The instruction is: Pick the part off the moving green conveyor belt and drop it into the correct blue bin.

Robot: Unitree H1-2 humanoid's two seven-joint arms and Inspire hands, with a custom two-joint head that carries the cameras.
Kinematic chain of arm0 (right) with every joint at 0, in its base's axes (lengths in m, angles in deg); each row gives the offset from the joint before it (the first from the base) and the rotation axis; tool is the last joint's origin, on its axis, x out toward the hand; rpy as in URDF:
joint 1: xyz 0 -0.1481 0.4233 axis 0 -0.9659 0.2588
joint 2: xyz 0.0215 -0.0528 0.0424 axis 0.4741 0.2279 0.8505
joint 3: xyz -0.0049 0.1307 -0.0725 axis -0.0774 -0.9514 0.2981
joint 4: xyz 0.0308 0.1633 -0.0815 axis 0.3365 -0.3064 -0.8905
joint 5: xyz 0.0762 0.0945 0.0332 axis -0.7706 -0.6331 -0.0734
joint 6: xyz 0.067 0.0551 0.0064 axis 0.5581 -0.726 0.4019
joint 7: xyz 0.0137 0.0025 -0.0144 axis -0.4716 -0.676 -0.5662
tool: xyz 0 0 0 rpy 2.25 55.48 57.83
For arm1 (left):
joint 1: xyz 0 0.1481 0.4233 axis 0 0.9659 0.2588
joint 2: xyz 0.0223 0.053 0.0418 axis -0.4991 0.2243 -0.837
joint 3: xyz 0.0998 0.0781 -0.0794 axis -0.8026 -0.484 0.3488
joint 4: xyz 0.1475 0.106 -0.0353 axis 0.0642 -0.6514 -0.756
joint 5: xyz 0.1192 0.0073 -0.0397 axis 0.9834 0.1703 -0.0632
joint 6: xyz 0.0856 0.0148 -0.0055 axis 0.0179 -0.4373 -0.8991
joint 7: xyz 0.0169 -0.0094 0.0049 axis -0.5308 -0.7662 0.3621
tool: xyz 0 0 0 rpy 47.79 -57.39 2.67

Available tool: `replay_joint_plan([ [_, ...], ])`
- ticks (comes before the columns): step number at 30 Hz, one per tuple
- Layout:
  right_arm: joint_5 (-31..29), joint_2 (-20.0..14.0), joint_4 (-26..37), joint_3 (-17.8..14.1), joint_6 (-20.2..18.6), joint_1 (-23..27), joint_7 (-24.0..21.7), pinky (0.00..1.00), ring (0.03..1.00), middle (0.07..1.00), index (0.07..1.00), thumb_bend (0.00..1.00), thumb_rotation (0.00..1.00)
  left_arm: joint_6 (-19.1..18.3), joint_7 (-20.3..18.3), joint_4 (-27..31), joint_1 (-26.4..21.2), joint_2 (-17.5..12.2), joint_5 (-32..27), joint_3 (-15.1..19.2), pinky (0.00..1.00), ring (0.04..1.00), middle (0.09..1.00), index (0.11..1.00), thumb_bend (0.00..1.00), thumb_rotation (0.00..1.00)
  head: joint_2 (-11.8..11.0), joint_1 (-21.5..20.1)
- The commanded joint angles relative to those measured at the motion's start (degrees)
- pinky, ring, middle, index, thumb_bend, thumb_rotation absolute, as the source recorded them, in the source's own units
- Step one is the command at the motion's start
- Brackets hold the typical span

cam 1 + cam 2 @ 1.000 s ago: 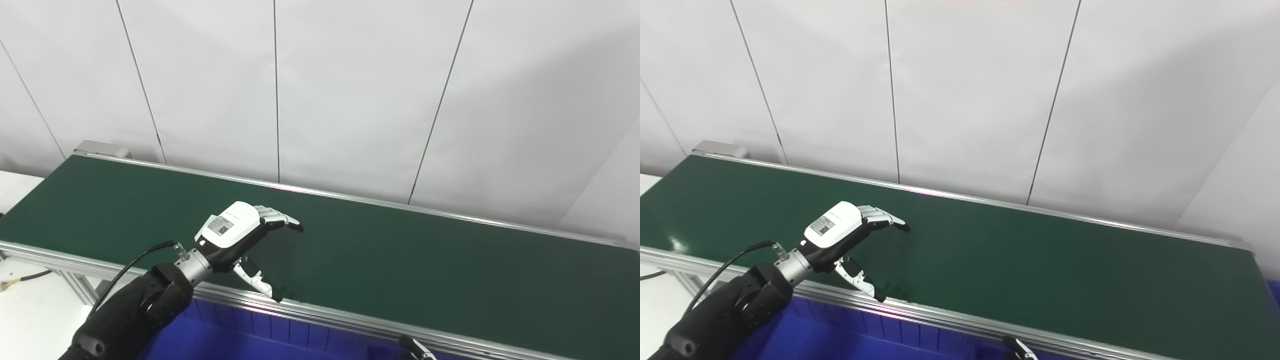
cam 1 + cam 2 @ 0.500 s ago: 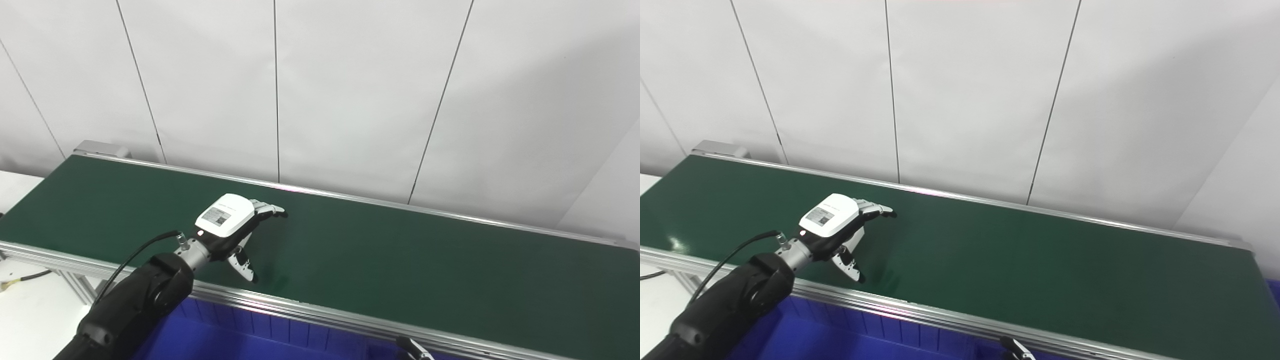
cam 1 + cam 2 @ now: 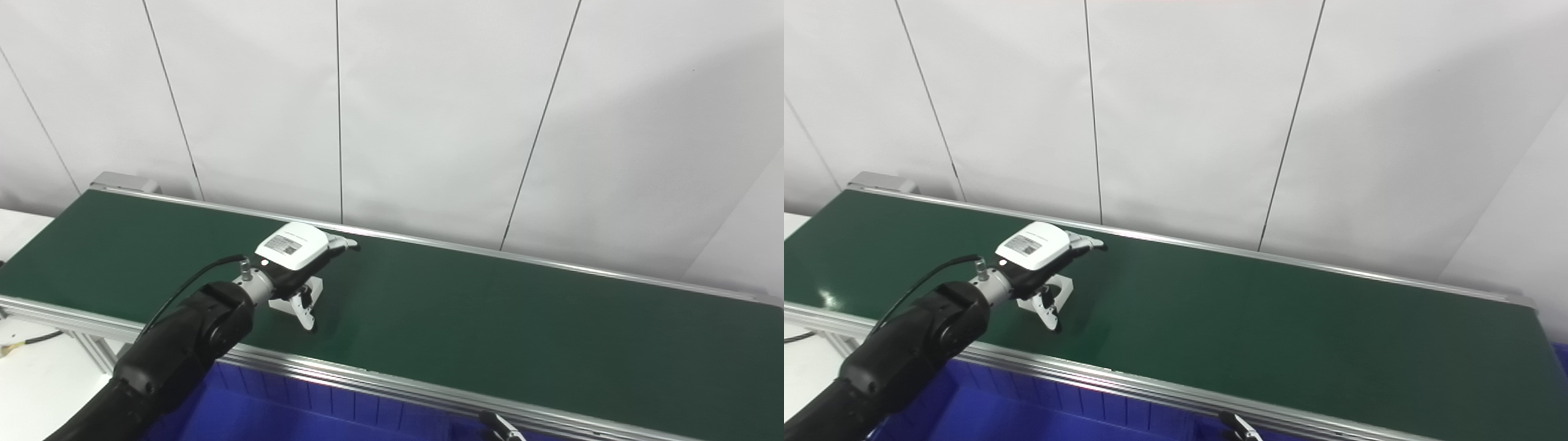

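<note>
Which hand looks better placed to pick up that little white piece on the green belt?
The left hand: it is over the white part on the conveyor belt. Of the right hand, only a tip shows at the bottom edge.

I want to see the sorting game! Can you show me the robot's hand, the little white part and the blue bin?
left hand (image 3: 294, 254), left eye view, white back shell.
white part (image 3: 1061, 286), right eye view, visible edge under the hand.
blue bin (image 3: 275, 416), left eye view, inner wall.
</note>
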Motion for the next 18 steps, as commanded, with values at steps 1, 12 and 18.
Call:
replay_joint_plan([
  [1, 0.27, 0.43, 1.15, -0.05, 2.96, 0.53, 0.54, 0.77, 0.825, 0.859, 0.833, 0.83, 0.94, -0.82, -0.60, 1.61, -3.34, -0.73, 0.61, 0.03, 0.79, 0.877, 0.897, 0.883, 1.00, 0.03, 0.05, -0.02],
  [12, 0.13, 0.75, 1.91, -0.36, 2.96, -0.04, -0.10, 0.78, 0.833, 0.865, 0.838, 0.84, 0.94, 0.17, -5.36, -1.69, -7.72, -0.96, 4.90, -6.42, 0.77, 0.835, 0.845, 0.844, 1.00, 0.08, 0.44, -0.14],
  [18, -0.24, 0.85, 2.18, -0.58, 2.96, -0.36, -0.76, 0.78, 0.835, 0.868, 0.841, 0.84, 0.94, -0.56, -8.11, -3.44, -9.22, -0.30, 6.07, -8.63, 0.76, 0.825, 0.837, 0.824, 1.00, 0.09, 0.59, -0.20],
])
